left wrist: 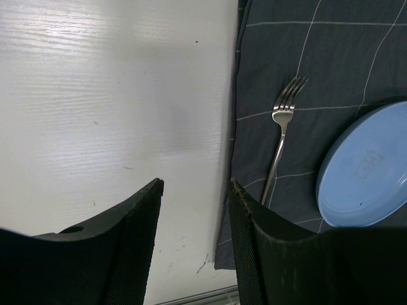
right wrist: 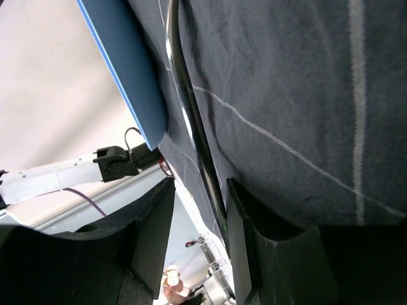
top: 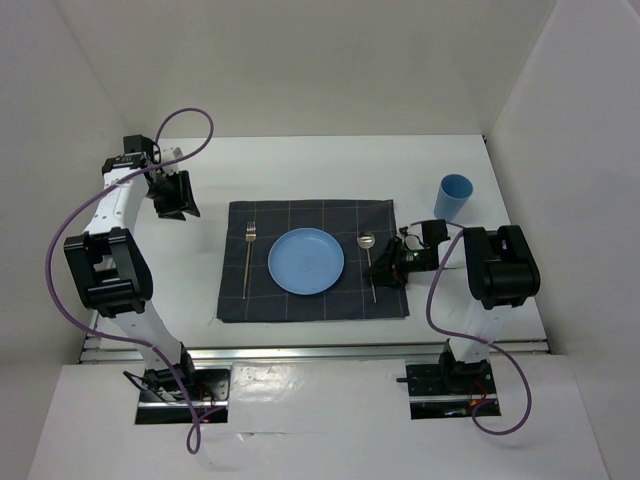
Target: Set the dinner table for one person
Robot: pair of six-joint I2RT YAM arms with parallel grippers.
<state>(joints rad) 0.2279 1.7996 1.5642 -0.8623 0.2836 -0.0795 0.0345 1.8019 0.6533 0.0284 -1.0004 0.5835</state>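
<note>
Dinner table [top: 300,170]: checked placemat [top: 300,215], blue cup [top: 453,198]

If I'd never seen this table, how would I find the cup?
On the white dinner table lies a dark checked placemat. Past its far right corner, on bare tabletop, stands the cup. Light blue like the plate, it alone is upright and off the mat.

You're looking at a robotics lab cell, not a home: plain white walls [top: 300,60] box in the dinner table [top: 300,170], aluminium rails [top: 320,350] cross the frame's bottom, purple cables [top: 46,270] loop at left.
</note>
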